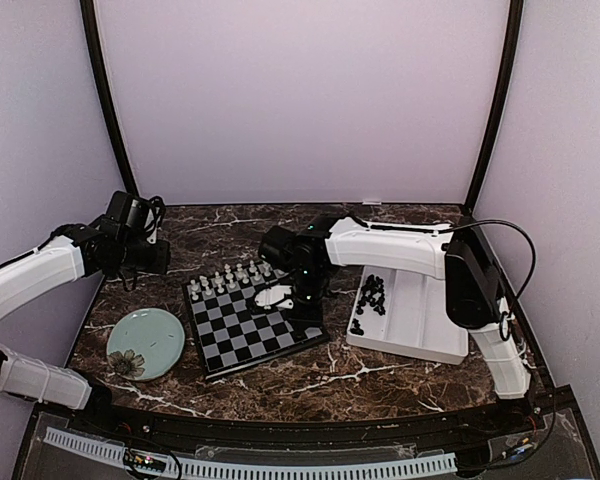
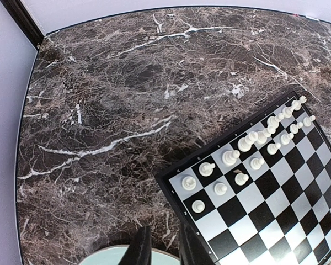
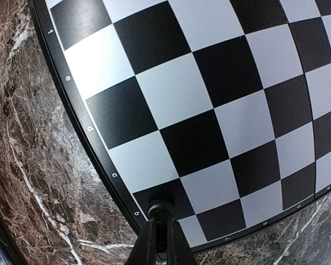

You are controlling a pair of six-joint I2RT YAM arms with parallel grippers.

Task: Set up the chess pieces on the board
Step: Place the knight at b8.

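The board [image 1: 242,330] lies in the middle of the table, with white pieces [image 1: 230,276] standing in its two far rows. They also show in the left wrist view [image 2: 230,157] on the board [image 2: 276,221]. My right gripper [image 1: 298,300] is over the board's right side, shut on a black piece [image 3: 161,210], low above a black square at the board's edge [image 3: 99,149]. Several black pieces [image 1: 372,293] lie in the white tray. My left gripper [image 1: 158,256] hovers left of the board, its fingers [image 2: 139,248] slightly apart and empty.
The white compartment tray [image 1: 420,320] stands right of the board. A round pale-green plate [image 1: 145,343] lies left of the board, and its rim shows under my left fingers [image 2: 107,255]. Dark marble table [image 2: 127,110] lies all round, with walls at the back and sides.
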